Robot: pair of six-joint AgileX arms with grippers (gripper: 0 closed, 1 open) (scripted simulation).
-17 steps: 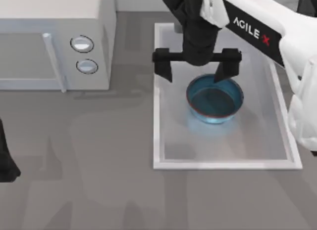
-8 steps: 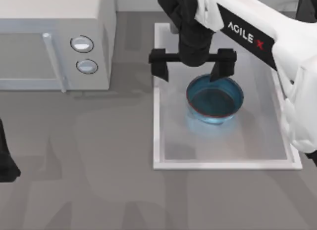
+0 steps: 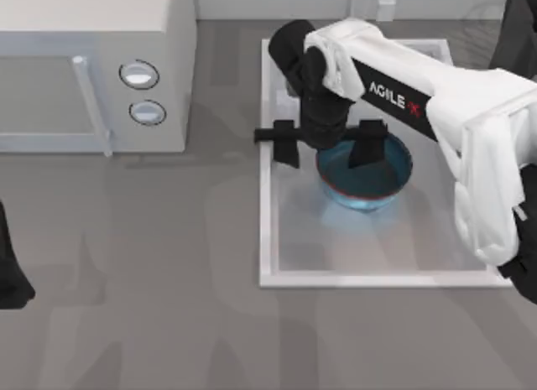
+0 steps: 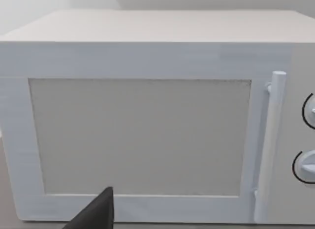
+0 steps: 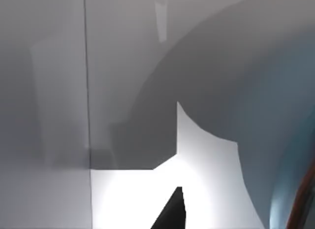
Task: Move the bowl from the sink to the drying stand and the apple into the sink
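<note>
Our left arm (image 3: 10, 268) sits parked at the table's 9 o'clock edge; we can't tell its finger state, and its wrist camera faces the microwave (image 4: 147, 115). Microwave at 10 o'clock. Right gripper (image 3: 327, 147) is spread wide, holding nothing — one finger (image 3: 367, 147) inside the bowl (image 3: 369, 179), the other (image 3: 285, 145) over the sink (image 3: 377, 279) rim at the bowl's 9 o'clock. Bowl sits around the sink's middle.
</note>
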